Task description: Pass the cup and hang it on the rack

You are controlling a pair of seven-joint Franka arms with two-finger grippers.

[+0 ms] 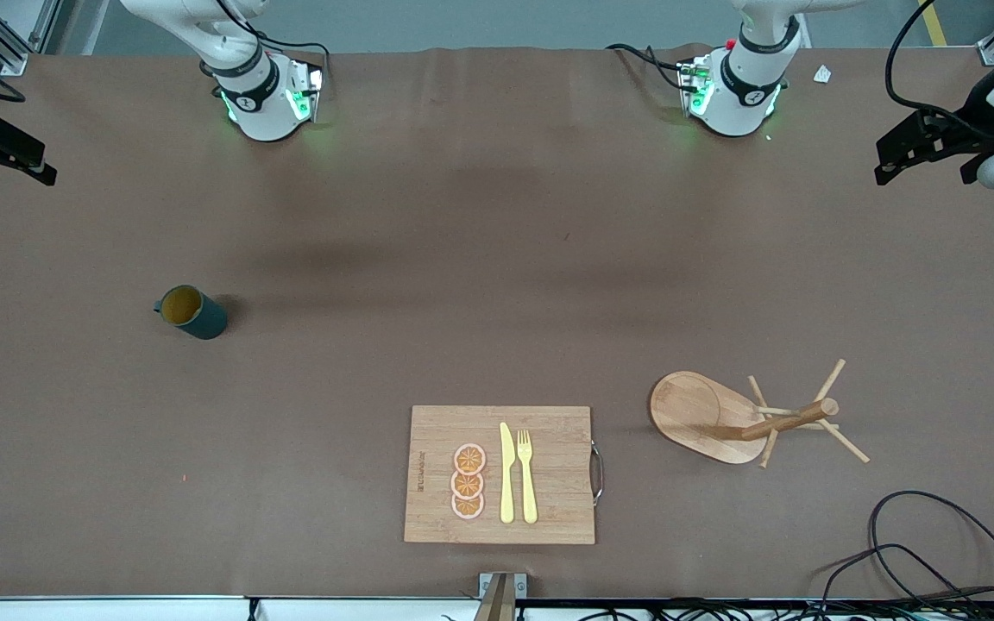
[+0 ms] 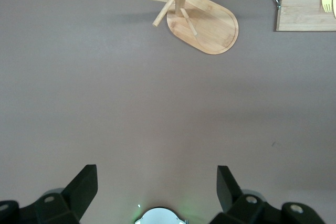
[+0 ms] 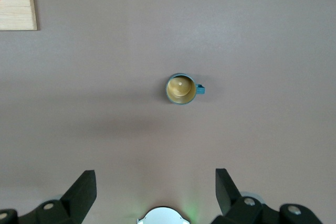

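Note:
The cup [image 1: 192, 312] is a dark teal mug with a yellowish inside, standing upright on the brown table toward the right arm's end; it also shows in the right wrist view [image 3: 181, 88]. The rack [image 1: 708, 418], a light wooden mug tree on an oval base, stands toward the left arm's end, nearer the front camera [image 2: 202, 17]. My right gripper [image 3: 155, 171] hangs high over the table on the base side of the cup, open and empty. My left gripper [image 2: 157, 169] hangs high between its base and the rack, open and empty.
A wooden cutting board [image 1: 428, 474] with a metal handle lies near the front edge, carrying orange slices [image 1: 468, 481], a yellow knife [image 1: 506, 474] and a fork [image 1: 526, 476]. Black cables [image 1: 937, 552] loop at the near corner by the left arm's end.

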